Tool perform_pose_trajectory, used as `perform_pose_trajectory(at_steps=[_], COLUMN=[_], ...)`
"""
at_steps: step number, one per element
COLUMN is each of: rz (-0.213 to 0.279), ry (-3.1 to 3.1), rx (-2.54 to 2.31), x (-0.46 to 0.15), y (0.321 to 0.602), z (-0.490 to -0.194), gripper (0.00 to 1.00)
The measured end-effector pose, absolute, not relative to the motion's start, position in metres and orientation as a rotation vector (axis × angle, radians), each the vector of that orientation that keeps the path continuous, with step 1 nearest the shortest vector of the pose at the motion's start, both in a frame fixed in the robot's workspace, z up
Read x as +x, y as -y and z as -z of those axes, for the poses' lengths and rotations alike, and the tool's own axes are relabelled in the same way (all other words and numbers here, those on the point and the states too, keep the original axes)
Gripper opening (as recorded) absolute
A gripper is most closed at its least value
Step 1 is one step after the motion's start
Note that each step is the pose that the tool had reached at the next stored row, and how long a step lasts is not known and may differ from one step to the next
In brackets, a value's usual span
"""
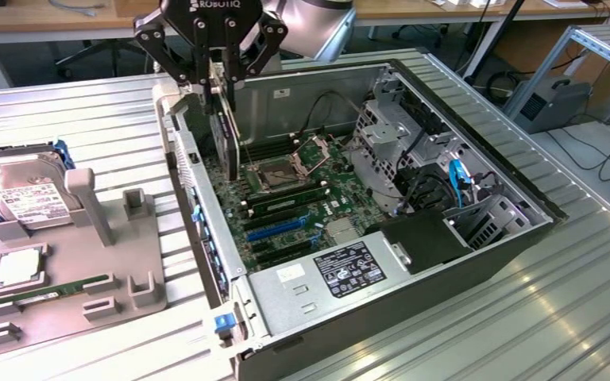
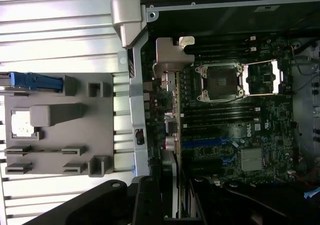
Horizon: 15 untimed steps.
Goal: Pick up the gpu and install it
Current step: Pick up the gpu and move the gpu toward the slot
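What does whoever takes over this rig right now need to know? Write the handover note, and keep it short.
Gripper: shut on the gpu, which hangs upright from it.
Where: the gpu is in the opening of the computer case, over the motherboard, close to the case wall on the exterior view's left.
Done: the gpu is picked up and brought to the case.
Left: the install. The card is not seated, and the blue slots hold nothing. I cannot tell whether its lower edge touches the board.
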<state>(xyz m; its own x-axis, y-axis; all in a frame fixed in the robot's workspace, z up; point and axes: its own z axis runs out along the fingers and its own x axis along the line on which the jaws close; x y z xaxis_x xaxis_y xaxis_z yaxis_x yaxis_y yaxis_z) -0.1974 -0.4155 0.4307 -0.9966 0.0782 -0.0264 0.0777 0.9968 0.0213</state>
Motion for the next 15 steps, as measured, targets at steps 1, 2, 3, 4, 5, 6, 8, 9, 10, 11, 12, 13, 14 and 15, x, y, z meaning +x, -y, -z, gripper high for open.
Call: perform_pose_trajectory(at_steps=[1, 2, 3, 4, 5, 6, 8, 9, 10, 11, 12, 13, 14, 15], rz=[-0.032, -0.031, -0.031, -0.031, -0.031, -0.031, -0.031, -0.031, -0.031, -0.031, -0.031, -0.031, -0.031, -0.031], ry=[-3.112, -3.112, -3.112, -3.112, -3.112, -3.112, -3.112, -3.112, -3.112, -3.112, -3.112, -3.112, -3.112, -3.112], rx=[0.122, 0.122, 0.122, 0.122, 0.122, 0.122, 0.122, 0.122, 0.122, 0.122, 0.122, 0.122, 0.122, 0.121], x=[-0.1963, -0.1956, -0.1948, -0.1942, -0.1934, -0.1928, -0.1914, -0.1908, -0.1901, -0.1895, -0.1889, -0.1879, -0.1872, -0.1866], y=[0.4155, 0.4155, 0.4154, 0.4155, 0.4155, 0.4155, 0.4155, 0.4155, 0.4155, 0.4155, 0.4155, 0.4155, 0.4155, 0.4155], z=[-0.4304, -0.4303, -0.4301, -0.43, -0.4298, -0.4296, -0.4293, -0.4291, -0.429, -0.4288, -0.4287, -0.4284, -0.4282, -0.4281], gripper=[0.27, 0.27, 0.27, 0.27, 0.27, 0.27, 0.27, 0.27, 0.27, 0.27, 0.27, 0.27, 0.27, 0.27])
